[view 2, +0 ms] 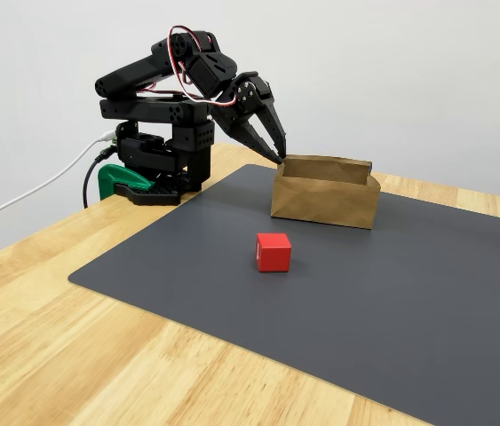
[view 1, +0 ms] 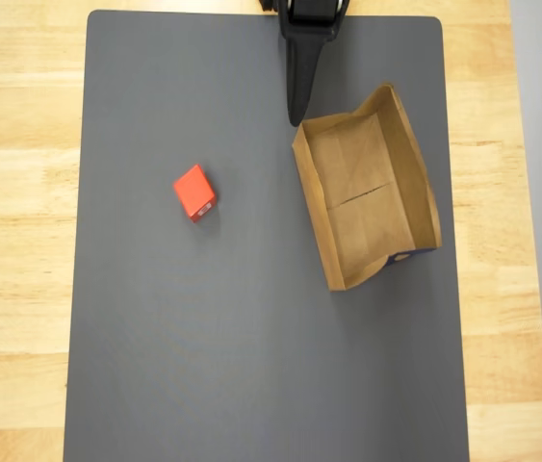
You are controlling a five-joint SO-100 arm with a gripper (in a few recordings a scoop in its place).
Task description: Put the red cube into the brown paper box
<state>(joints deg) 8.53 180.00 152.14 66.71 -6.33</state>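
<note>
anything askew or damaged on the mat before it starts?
The brown paper box sits skewed to the mat's edges, and its low walls look creased and splayed unevenly in the overhead view. Nothing is spilled. The red cube lies apart on the mat, also rotated. The gripper hovers by the box's far corner.

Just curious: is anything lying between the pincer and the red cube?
No. In the overhead view, only bare grey mat lies between pincer and cube.
</note>
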